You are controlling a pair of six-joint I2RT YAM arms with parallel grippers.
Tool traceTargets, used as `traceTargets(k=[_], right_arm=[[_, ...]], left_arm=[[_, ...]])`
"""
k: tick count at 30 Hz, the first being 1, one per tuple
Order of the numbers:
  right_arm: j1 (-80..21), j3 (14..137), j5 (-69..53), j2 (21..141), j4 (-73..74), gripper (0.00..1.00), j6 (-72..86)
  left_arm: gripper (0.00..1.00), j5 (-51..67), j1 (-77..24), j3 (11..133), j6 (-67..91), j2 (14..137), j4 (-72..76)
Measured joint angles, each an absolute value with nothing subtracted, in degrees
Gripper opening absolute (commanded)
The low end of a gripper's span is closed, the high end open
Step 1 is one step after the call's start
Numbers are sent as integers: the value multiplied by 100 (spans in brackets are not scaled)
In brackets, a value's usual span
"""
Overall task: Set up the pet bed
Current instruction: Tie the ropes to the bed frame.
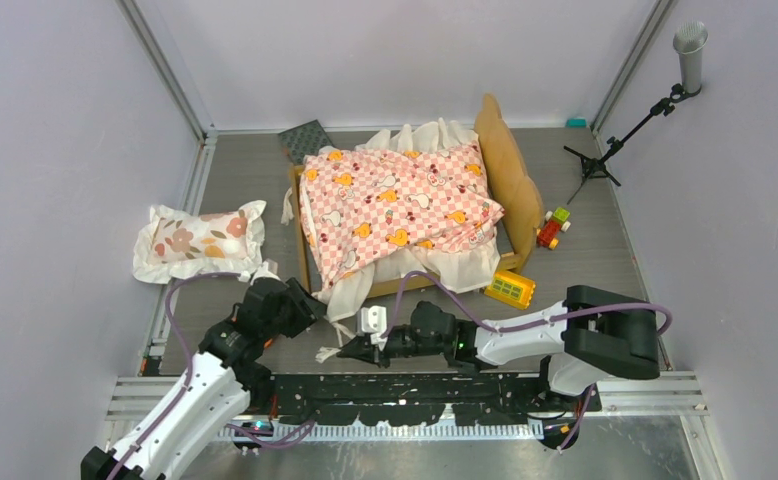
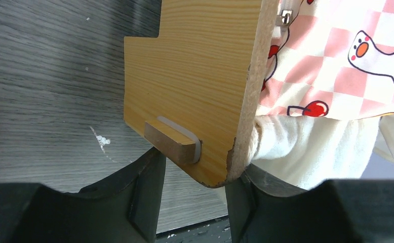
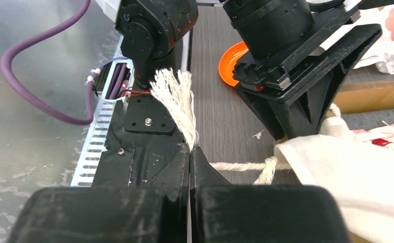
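The pet bed [image 1: 510, 170] stood in the middle of the tabletop [image 1: 605, 250] with its wavy headboard on the right arm's side. Its frame was almost buried under the pink-checkered sheet [image 1: 395, 200], whose cream ruffle spilled over the near rail. The left tool [image 2: 194, 174] sat at the bed's near left corner, partway open, its fingers straddling the bottom corner of the wooden end board. Bare tabletop showed between one finger and the wood, so this looked like a stance for steadying or shifting the frame rather than a firm clamp, though whether either pad pressed the board could not be made out. The right tool [image 3: 190, 152] was closed tight on a frayed white tassel cord [image 3: 177, 101] that ran off to the cream cloth, probably so the sheet could be drawn toward the near edge and straightened. The floral pillow [image 1: 200, 238] lay apart on the left, likely waiting its turn. Whatever lay under the sheet was hidden. A dark grey panel [image 1: 305, 138] poked out behind the far left corner, partly cut off by the bed. An orange disc [image 3: 233, 61] showed only as a sliver behind the left arm in the right wrist view.
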State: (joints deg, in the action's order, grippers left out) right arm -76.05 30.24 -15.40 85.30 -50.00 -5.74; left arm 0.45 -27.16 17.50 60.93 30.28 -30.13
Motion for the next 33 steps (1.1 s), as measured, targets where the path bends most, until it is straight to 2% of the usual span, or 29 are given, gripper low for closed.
traceTargets(k=[13,20,28,33], right_arm=[[-7634,3076,-1616,8941,-5800,1,-113],[-7634,3148,-1619,8941,-5870,1,21],[-7647,3183,-1616,8941,-5865,1,38],[-7666,3192,-1566,8941,-5863,1,36]], left_arm=[[36,47,-2729,1745,6084,2921,-3050],[37,73,-2740,1743,6088,2832,-3100],[13,231,-2742,1745,6093,2683,-3179],[7,309,-2746,1763,6080,2652,-3229]])
